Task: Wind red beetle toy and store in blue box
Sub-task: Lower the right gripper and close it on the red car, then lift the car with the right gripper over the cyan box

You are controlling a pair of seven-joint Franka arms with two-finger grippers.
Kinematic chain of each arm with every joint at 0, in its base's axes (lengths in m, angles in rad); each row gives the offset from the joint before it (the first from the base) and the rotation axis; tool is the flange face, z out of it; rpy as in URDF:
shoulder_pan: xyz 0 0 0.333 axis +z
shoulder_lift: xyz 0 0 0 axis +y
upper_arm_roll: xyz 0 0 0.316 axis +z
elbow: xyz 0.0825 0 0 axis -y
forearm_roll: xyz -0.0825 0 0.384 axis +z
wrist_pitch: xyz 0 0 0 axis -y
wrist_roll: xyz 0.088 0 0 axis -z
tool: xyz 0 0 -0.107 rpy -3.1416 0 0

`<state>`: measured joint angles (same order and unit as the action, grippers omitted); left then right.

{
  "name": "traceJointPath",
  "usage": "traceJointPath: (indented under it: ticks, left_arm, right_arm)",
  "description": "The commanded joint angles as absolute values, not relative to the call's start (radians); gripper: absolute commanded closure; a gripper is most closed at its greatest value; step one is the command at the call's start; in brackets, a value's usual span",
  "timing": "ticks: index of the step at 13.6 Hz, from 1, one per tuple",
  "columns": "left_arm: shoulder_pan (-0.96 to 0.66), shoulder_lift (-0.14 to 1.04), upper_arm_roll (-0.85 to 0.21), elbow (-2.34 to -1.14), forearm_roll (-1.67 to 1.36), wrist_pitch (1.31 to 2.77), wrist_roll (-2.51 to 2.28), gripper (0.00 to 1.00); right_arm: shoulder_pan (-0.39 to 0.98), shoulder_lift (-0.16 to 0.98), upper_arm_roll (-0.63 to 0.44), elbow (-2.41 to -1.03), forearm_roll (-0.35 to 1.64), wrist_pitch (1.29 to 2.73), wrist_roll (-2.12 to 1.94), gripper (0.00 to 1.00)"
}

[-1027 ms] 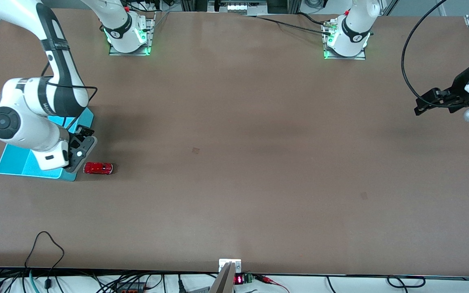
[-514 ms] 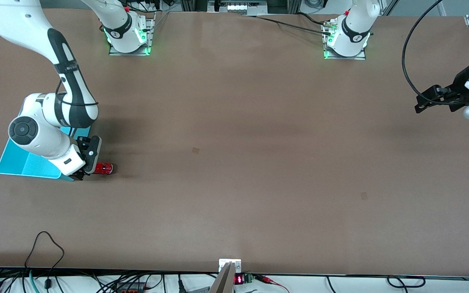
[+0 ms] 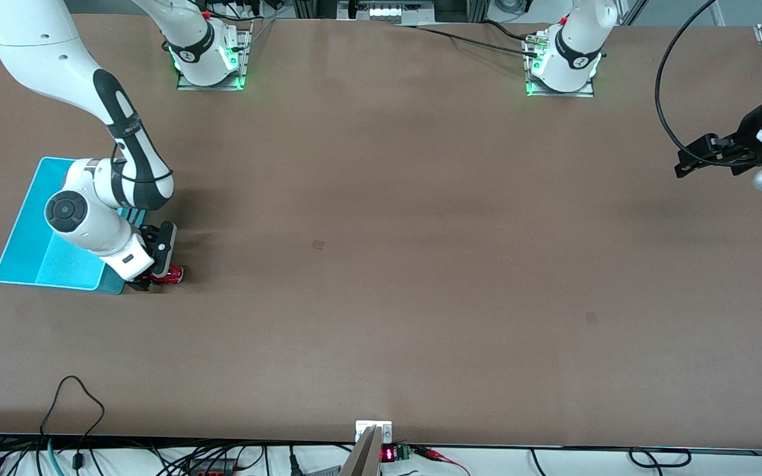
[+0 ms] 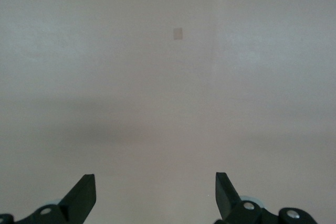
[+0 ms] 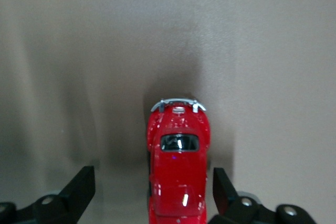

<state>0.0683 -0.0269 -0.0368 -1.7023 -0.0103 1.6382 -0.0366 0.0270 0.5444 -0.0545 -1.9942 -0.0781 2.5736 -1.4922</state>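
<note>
Two Franka arms stand at a brown worktop [image 3: 381,264]. The right pincer [image 3: 156,274] is low over the red beetle toy [image 3: 170,274], which sits on the worktop just beside the blue box [image 3: 24,231], at the corner of the box nearer the front camera and toward the middle of the worktop. In the right wrist view the pincer [image 5: 152,195] is released, its two dark fingers [image 5: 79,187] spread to either side of the toy [image 5: 177,166] with a gap on each side; the toy's silvery bumper points away from the wrist. The blue box lies at the right arm's end of the worktop, close to that edge, its interior partly covered by the right arm's wrist. The left pincer [image 3: 702,155] waits in the air over the left arm's end of the worktop, near the edge; the left wrist view shows this pincer [image 4: 155,195] released, fingers [image 4: 84,192] well apart over bare surface. The broad middle of the worktop between the two pincers carries only two small darker patches [image 3: 318,244]. A small red digital readout [image 3: 387,454] sits at the worktop edge nearest the front camera; its digits cannot be read
</note>
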Motion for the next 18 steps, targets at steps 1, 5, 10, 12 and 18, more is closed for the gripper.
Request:
traceJointPath:
  ticks: [1,5,10,12,18]
  left_arm:
    - [0.069,-0.023,-0.032,-1.686,-0.021,1.621,-0.028,0.0]
    - [0.069,-0.021,-0.032,-1.686,-0.021,1.624,-0.028,0.0]
    - [0.069,-0.023,-0.032,-1.686,-0.02,1.628,-0.028,0.0]
    - [0.069,-0.023,-0.032,-1.686,-0.02,1.628,-0.028,0.0]
    - [0.069,-0.023,-0.031,-1.686,-0.02,1.628,-0.028,0.0]
  right_arm:
    - [0.017,0.531,-0.048,-2.005,-0.084,2.585,-1.517,0.55]
    - [0.024,0.509,-0.048,-1.991,-0.072,2.579,-1.5,1.0]
    - [0.119,0.358,-0.048,-1.968,-0.054,2.406,-1.116,1.0]
    - [0.121,0.289,-0.049,-1.965,-0.054,2.352,-0.937,1.0]
    - [0.087,0.163,-0.167,-1.968,-0.04,2.05,-0.386,1.0]
